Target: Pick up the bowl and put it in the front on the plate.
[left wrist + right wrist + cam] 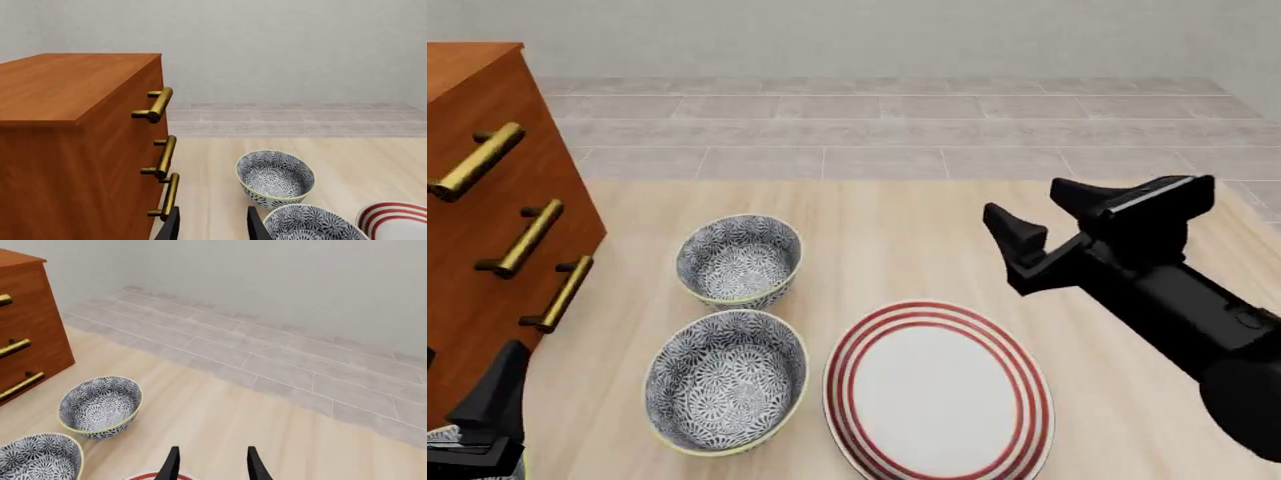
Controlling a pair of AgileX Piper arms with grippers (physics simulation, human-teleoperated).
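L to R: wooden drawer cabinet [487, 230] w/ brass handles stands at the far-left edge of the counter [894, 230], well clear of the work area. Left jaws [211, 222] sit low beside it, open w/ nothing between them, prob. parked so the other arm has room. Next come two look-alike bowls; the front bowl [726, 393] is the task's, nearer the left jaws than the rear bowl [739, 260], upright on the counter and not yet lifted. Just beside it, apart from its rim, lies the plate [940, 390], directly below and a bit left of the right jaws [1061, 215]. Those jaws hover raised over the counter, spread open and empty, pointing fwd; looks like a pre-grasp pose before reaching left to the bowl.
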